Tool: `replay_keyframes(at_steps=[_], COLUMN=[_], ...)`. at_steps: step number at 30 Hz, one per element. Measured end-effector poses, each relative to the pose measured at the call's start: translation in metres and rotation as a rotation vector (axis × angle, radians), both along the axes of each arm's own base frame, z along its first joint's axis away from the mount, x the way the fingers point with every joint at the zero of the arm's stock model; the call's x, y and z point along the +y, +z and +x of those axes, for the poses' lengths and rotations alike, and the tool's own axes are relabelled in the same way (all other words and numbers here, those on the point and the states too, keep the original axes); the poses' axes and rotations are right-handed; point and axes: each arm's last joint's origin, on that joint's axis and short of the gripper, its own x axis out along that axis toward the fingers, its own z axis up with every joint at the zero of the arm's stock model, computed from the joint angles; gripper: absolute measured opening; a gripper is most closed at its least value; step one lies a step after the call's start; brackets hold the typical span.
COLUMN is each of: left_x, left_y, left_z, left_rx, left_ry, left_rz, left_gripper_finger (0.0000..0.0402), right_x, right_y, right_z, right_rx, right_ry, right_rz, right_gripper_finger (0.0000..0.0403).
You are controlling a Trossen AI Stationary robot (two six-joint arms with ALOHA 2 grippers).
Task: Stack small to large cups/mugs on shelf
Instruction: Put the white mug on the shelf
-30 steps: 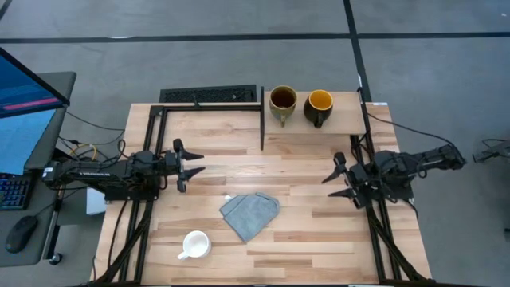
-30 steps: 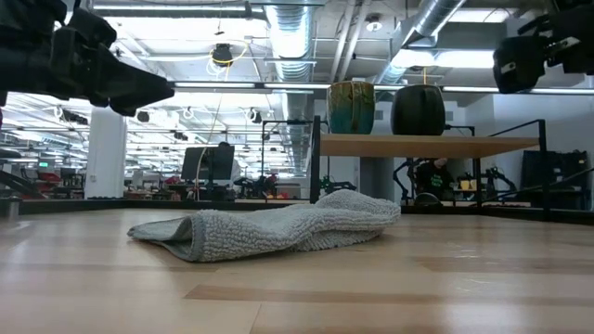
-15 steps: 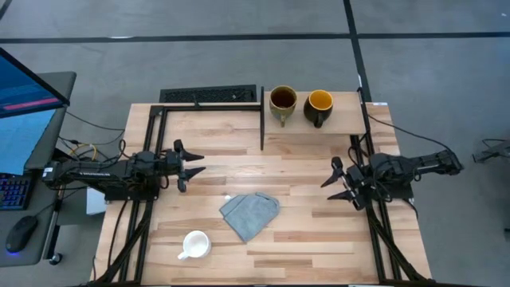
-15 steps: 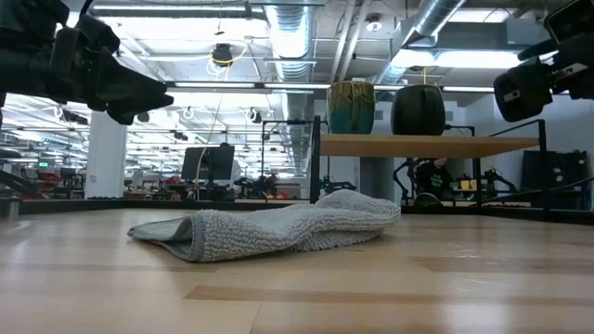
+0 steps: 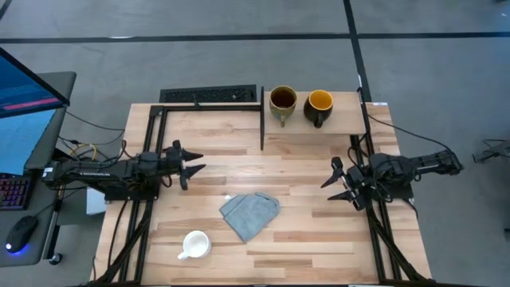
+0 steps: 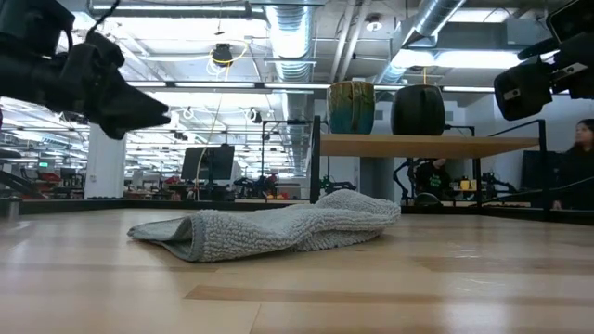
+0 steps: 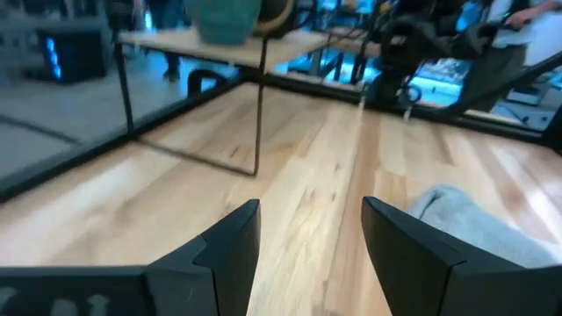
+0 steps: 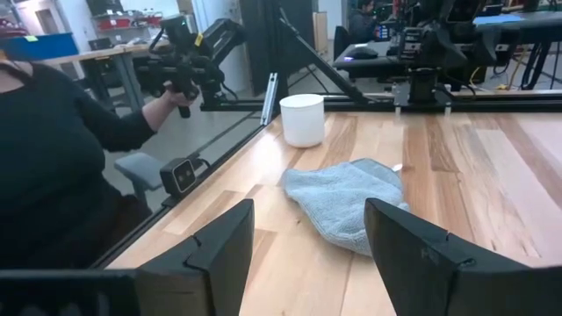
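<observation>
Two of the three mugs already stand on the shelf in the upper centre-right of the high view: the olive-tan mug beside the dark mug with the yellow-orange inside, close together but not nested. The white mug is the one left out; it sits on the tabletop in the lower left, well apart from the shelf, with the grey-blue cloth lying between it and the shelf.

Over the last second little has moved. The right tool, at the right edge of the tabletop below the shelf, has pulled slightly down and back from where it was a second ago and has held there for the last half second; its fingers stand apart and hold nothing. The left tool, at the left-centre of the high view, has barely shifted, though in the low view its nose has dipped a little; its fingers are also apart and empty. In the right wrist view a person in a dark sleeve shows beyond the tabletop's edge.

The shelf mugs are not stacked yet. The white mug is untouched, and the left arm is nearer to it, so that pick-up looks like the step due next.
</observation>
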Motion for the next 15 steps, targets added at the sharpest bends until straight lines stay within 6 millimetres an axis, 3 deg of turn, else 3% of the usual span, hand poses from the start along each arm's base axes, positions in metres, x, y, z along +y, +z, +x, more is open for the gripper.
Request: replay_keyframes(at_steps=[9, 15], left_x=[-0.001, -0.01], left_y=[-0.002, 0.02], left_z=[0.0, 0.001], left_rx=[0.033, 0.0], left_ry=[-0.032, -0.317], left_rz=[-0.075, -0.158], left_gripper_finger=[0.019, 0.019], right_x=[0.0, -0.001], right_y=[0.0, 0.0], right_z=[0.0, 0.0], right_rx=[0.001, 0.005], right_ry=[-0.006, -0.031], right_rz=[-0.001, 0.002], right_gripper_finger=[0.024, 0.024])
